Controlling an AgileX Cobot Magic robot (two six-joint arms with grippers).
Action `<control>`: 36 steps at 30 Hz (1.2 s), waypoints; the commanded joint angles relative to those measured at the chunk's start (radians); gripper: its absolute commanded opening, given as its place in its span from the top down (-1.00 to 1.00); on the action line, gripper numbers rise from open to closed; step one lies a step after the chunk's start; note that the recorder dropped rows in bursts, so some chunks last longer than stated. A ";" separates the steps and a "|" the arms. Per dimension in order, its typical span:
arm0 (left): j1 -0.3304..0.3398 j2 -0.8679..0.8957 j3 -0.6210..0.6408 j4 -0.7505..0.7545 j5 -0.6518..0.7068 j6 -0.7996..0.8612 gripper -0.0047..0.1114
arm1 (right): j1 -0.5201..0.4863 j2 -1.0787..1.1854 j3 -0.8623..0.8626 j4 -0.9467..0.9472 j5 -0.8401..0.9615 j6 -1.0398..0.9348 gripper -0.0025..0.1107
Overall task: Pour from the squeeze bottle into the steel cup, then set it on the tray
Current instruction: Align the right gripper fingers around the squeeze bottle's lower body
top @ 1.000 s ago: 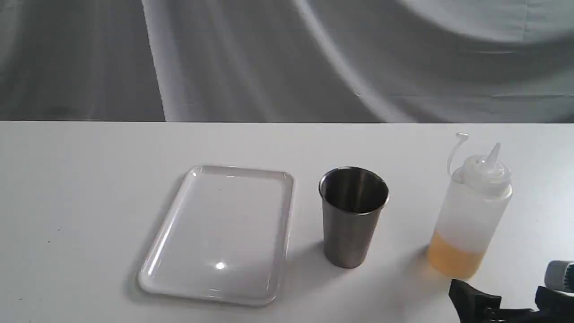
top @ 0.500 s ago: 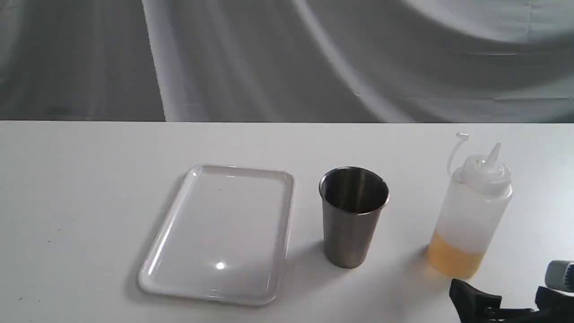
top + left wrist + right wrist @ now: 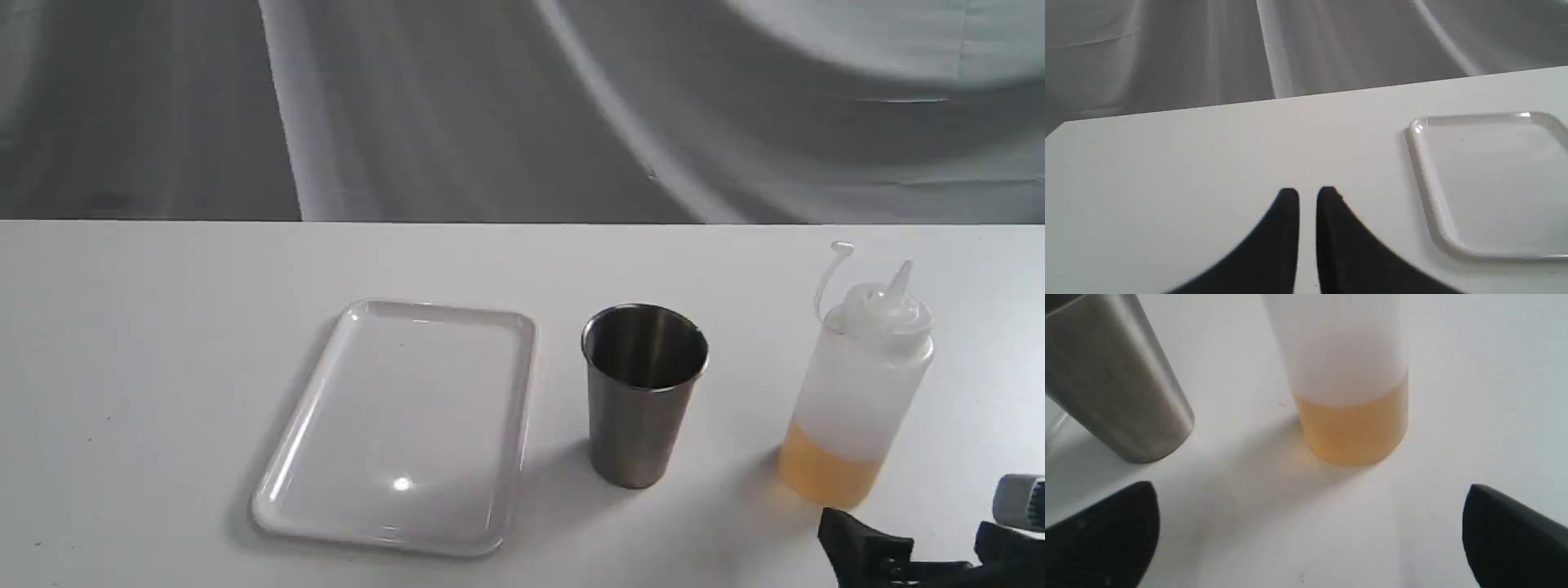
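The squeeze bottle (image 3: 1349, 375) stands upright on the worktop (image 3: 163, 327), dead ahead of the right gripper (image 3: 1310, 535). Its fingers (image 3: 1106, 535) are spread wide, holding nothing. The left gripper (image 3: 1307, 194), nearly closed and empty, sits far off.

1. You see a white table (image 3: 163, 343) with a plain matte top running right across the exterior view.
2. Behind its far edge hangs a grey cloth backdrop (image 3: 457, 106), creased in long folds, with a paler band toward the far right corner.
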 commanded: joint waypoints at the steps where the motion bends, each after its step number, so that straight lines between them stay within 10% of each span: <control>1: -0.001 -0.005 0.004 0.002 -0.007 -0.002 0.78 | 0.003 0.000 0.006 0.005 -0.002 0.003 -0.90; 36: -0.001 -0.005 0.004 0.002 -0.007 -0.002 0.78 | 0.003 0.000 0.006 0.002 -0.002 0.003 -0.90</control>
